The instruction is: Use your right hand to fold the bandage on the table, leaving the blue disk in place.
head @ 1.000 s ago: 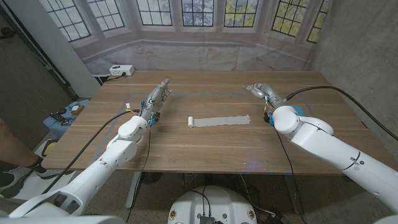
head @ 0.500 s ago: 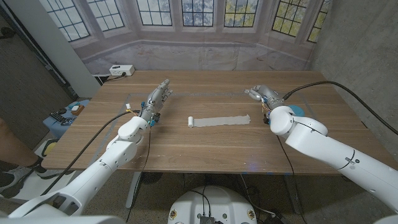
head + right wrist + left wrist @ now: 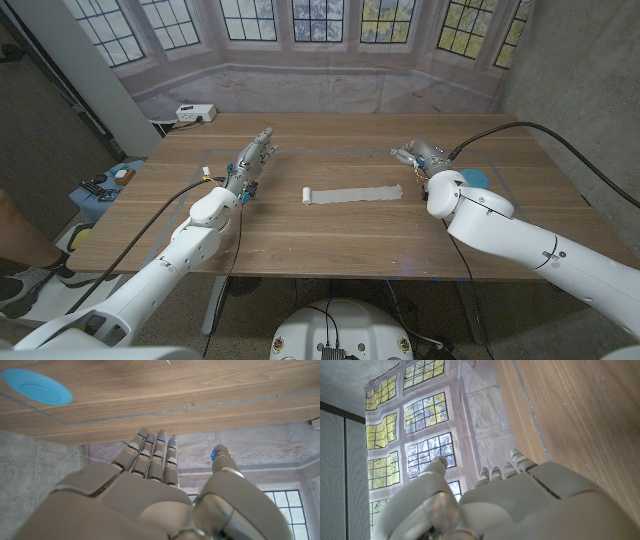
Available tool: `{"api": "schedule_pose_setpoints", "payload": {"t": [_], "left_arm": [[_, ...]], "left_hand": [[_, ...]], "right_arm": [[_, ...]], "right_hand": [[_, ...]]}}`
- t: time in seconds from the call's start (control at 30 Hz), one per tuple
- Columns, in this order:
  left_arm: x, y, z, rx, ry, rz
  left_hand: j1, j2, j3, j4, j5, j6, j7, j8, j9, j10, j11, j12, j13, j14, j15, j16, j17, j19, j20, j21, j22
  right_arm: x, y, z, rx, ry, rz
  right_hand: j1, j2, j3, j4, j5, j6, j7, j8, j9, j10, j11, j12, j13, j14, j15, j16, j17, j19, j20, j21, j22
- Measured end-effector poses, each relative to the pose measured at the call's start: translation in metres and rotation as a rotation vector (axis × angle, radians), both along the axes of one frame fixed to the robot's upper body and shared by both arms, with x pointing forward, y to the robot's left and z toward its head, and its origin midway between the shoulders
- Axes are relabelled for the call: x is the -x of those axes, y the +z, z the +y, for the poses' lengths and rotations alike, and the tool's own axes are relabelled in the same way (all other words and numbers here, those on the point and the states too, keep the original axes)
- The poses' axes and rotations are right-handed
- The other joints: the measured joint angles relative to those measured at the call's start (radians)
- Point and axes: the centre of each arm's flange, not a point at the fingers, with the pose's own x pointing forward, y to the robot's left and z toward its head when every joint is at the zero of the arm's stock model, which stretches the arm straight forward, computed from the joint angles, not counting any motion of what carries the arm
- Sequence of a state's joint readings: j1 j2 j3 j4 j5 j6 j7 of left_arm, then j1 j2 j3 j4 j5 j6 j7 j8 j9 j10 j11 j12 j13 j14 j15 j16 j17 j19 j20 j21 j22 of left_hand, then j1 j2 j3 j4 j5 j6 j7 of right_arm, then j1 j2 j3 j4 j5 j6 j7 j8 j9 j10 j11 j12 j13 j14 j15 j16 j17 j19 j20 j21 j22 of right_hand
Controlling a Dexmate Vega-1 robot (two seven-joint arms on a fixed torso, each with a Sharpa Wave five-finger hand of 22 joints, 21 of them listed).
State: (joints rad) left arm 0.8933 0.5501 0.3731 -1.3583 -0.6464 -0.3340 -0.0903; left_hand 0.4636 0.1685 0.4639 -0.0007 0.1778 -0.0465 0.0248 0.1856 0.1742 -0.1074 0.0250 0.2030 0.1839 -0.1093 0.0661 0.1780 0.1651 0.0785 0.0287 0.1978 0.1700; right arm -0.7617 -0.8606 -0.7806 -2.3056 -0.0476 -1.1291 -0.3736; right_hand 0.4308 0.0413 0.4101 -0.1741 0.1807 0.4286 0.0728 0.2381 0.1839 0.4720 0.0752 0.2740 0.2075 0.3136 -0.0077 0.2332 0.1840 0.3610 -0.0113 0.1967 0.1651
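A grey bandage point(image 3: 352, 193) lies stretched out flat at the table's middle, with its left end rolled up. The blue disk point(image 3: 474, 177) sits on the table to its right, partly hidden behind my right forearm; it is also in the right wrist view as blue disk point(image 3: 36, 387). My right hand point(image 3: 414, 155) hovers just beyond the bandage's right end, fingers partly curled, holding nothing point(image 3: 150, 485). My left hand point(image 3: 254, 156) is at the left side of the table, fingers stretched out and empty point(image 3: 520, 500).
A white box point(image 3: 195, 113) with a cable sits at the table's point(image 3: 330, 235) back left corner. Thin tape lines mark a rectangle on the wood. A low blue stand point(image 3: 105, 186) with small items is off the table's left edge.
My right hand and forearm have shifted left and a little nearer, closer to the bandage's right end. The left arm and the bandage have not moved.
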Motion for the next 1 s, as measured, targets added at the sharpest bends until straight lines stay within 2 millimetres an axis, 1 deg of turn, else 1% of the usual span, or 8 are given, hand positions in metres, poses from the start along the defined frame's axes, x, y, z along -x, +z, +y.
{"api": "schedule_pose_setpoints", "payload": {"t": [0.07,0.23,0.3,0.33,0.4,0.5,0.87,1.0], "left_arm": [[0.000,0.000,0.000,-0.001,-0.001,0.001],[0.000,-0.001,-0.002,-0.002,-0.004,0.002],[0.000,-0.001,-0.002,-0.002,-0.005,0.003],[0.000,-0.001,-0.002,-0.003,-0.005,0.004],[0.000,-0.002,-0.003,-0.003,-0.006,0.005],[0.000,-0.002,-0.003,-0.004,-0.006,0.006],[0.000,-0.002,-0.005,-0.006,-0.011,0.007],[0.000,-0.003,-0.005,-0.006,-0.012,0.007]], "left_hand": [[0.000,0.000,0.001,-0.001,0.000,0.000,0.000,0.000,0.000,0.000,0.000,0.000,0.000,0.000,0.000,0.000,0.000,0.000,0.000,0.000,0.000],[0.000,0.000,-0.002,-0.004,0.000,0.000,0.000,0.000,0.000,0.000,0.000,0.000,0.000,0.000,0.000,0.000,0.000,0.000,0.000,0.000,0.000],[0.000,0.000,-0.002,-0.004,0.000,0.000,0.000,0.000,0.000,0.000,0.000,0.000,0.000,0.000,0.000,0.000,0.000,0.000,0.000,0.000,0.000],[0.000,0.000,-0.002,-0.004,0.000,0.000,0.000,0.000,0.000,0.000,0.000,0.000,0.000,0.000,0.000,0.000,0.000,0.000,0.000,0.000,0.000],[0.004,-0.004,-0.002,-0.004,0.000,0.000,0.000,0.000,0.000,0.000,0.000,0.000,0.000,0.000,0.000,0.000,0.000,0.000,0.000,0.000,0.000],[0.005,-0.005,0.002,-0.008,0.000,0.000,0.000,0.000,0.000,0.000,0.000,0.000,0.000,0.000,0.000,0.000,0.000,0.000,0.000,0.000,0.000],[0.005,-0.005,0.006,-0.012,0.000,0.004,-0.004,0.000,0.000,0.000,0.000,0.000,0.000,0.000,0.000,0.000,0.000,0.000,0.000,0.000,0.000],[0.005,-0.005,0.003,-0.015,0.000,0.004,-0.004,0.000,0.000,0.000,0.000,0.000,0.000,0.000,0.000,0.000,0.000,0.000,0.000,0.000,0.000]], "right_arm": [[0.000,-0.001,0.000,0.014,-0.019,0.005],[0.001,-0.002,0.004,0.043,-0.043,0.010],[0.001,-0.003,0.006,0.055,-0.051,0.012],[0.001,-0.003,0.009,0.061,-0.048,0.012],[0.001,-0.004,0.009,0.077,-0.072,0.015],[0.002,-0.005,0.011,0.092,-0.086,0.017],[0.001,-0.011,0.020,0.155,-0.132,0.023],[0.000,-0.014,0.023,0.175,-0.140,0.023]], "right_hand": [[0.010,-0.001,0.000,0.000,0.000,0.011,-0.001,0.006,0.000,0.006,-0.006,0.004,0.000,0.007,0.001,0.000,0.000,0.003,-0.003,0.000,0.000],[0.023,-0.016,0.000,0.000,0.000,0.038,0.004,0.006,0.000,0.046,0.000,0.014,0.007,0.041,-0.009,0.007,0.000,0.024,0.011,0.000,0.000],[0.030,-0.012,0.000,0.000,0.000,0.048,0.000,0.006,0.000,0.060,0.001,0.019,0.009,0.054,-0.010,0.010,0.000,0.032,0.011,0.000,0.000],[0.035,-0.017,0.000,0.000,0.000,0.053,0.000,0.006,0.000,0.067,0.001,0.019,0.011,0.057,-0.013,0.011,0.000,0.038,0.012,0.000,0.000],[0.035,-0.017,0.000,0.000,0.000,0.062,-0.001,0.010,0.000,0.075,-0.006,0.019,0.014,0.063,-0.015,0.011,0.000,0.039,0.011,0.000,0.000],[0.046,-0.020,0.000,0.000,0.000,0.072,-0.004,0.010,0.000,0.085,-0.006,0.026,0.018,0.079,-0.020,0.014,0.000,0.043,0.016,0.000,0.000],[0.070,-0.028,0.000,0.000,0.000,0.115,-0.012,0.015,0.000,0.126,-0.008,0.040,0.028,0.124,-0.034,0.022,0.000,0.071,0.011,0.000,0.000],[0.079,-0.026,0.000,0.000,0.000,0.129,-0.012,0.015,0.000,0.139,-0.010,0.042,0.031,0.132,-0.035,0.022,0.000,0.071,0.011,0.000,0.000]]}}
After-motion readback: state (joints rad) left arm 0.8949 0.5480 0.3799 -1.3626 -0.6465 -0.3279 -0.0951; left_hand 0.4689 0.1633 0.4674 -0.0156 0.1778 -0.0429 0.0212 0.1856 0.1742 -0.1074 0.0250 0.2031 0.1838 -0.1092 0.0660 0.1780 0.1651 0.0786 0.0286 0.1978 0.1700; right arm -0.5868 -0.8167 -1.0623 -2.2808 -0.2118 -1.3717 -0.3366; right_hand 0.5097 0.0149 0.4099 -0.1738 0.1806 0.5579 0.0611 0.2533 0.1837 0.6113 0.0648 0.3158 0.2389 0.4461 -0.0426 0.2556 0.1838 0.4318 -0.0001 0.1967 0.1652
